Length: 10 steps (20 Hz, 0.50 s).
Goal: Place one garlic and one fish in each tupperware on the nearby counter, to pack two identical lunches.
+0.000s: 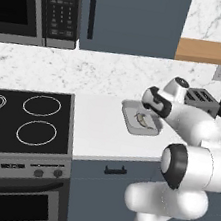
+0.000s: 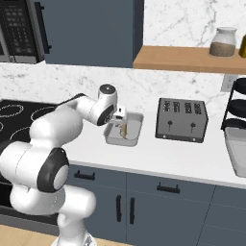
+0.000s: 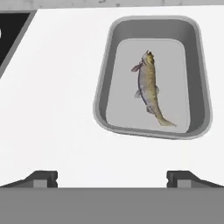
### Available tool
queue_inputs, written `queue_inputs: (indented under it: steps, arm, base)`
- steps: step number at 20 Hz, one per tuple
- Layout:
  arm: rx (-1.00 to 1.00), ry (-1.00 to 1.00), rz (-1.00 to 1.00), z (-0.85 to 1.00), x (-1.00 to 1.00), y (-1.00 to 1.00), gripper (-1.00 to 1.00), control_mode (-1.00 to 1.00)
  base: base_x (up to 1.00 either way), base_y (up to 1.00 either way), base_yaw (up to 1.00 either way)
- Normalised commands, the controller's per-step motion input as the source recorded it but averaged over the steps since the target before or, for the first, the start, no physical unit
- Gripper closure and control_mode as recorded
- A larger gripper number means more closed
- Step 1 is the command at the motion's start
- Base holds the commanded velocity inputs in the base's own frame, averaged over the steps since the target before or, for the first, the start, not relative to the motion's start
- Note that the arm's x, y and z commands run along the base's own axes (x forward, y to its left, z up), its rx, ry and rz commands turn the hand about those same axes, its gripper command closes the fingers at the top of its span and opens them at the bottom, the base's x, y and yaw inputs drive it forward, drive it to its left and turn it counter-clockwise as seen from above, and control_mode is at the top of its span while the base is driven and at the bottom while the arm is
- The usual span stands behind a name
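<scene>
Two dark fingertips of the gripper (image 3: 112, 177) rise at the bottom of the hand view, set wide apart with nothing between them, over bare white counter (image 3: 52, 113). Just beyond them sits a light-grey tupperware (image 3: 112, 65), and a single slender grey-brown fish (image 3: 149, 87) lies on its floor, running lengthwise, clear of the walls. The fish is ahead of the fingertips and a little toward the right-hand one, not touching either.

From the base views, the tupperware (image 1: 129, 116) stands on the counter (image 1: 100, 126) between the black stovetop (image 1: 25, 119) and the grey four-slot toaster (image 2: 181, 119), nearer the toaster, with the fish (image 1: 141, 119) inside it. The arm's hand hangs above the counter just in front of the tupperware, on the robot's side. A second tupperware (image 2: 235, 149) rests further along, past the toaster, beside a black tiered rack (image 2: 236, 103); what it holds cannot be made out. Behind the counter runs a marbled white wall. Above the stovetop hangs a microwave (image 1: 38, 5), and over the toaster a wooden shelf (image 2: 185, 57) carries a lidded jar (image 2: 223, 42). Dark blue-grey cabinets with black handles sit below.
</scene>
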Motion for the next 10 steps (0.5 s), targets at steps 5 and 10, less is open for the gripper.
queue_inputs:
  steps: [5, 10]
  arm:
    - [0.0, 0.0, -0.02, 0.41, -1.0, 0.02, -1.0, -1.0]
    - [0.0, 0.0, 0.0, 0.37, -0.92, 0.12, -1.0, -1.0]
  base:
    - [0.0, 0.0, 0.0]
    - [0.0, 0.0, 0.0]
